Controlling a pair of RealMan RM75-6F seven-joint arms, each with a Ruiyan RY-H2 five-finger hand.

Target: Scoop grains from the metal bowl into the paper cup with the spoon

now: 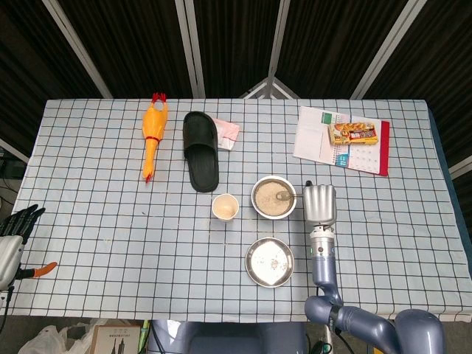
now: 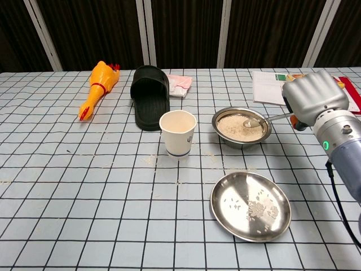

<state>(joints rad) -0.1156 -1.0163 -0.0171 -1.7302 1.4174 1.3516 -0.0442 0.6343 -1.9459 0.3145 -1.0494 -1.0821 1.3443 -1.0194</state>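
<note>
Now the right hand (image 2: 315,100) sits right of center, gripping the spoon (image 2: 260,119) by its handle; spoon head rests in the grains inside the metal bowl (image 2: 241,127) at mid-frame. Paper cup (image 2: 177,132) stands upright just left of the bowl, apart from it. Shallow metal plate (image 2: 250,205) with a few grains lies lower, nearer the camera. Left hand (image 1: 16,221) hangs at the far lower left off the desk (image 1: 110,221), fingers apart, holding nothing.

Checked table (image 1: 88,221) w/ bowl (image 1: 273,197), cup (image 1: 225,207), plate (image 1: 269,262), slipper (image 1: 200,150), toy chicken (image 1: 152,136).
</note>
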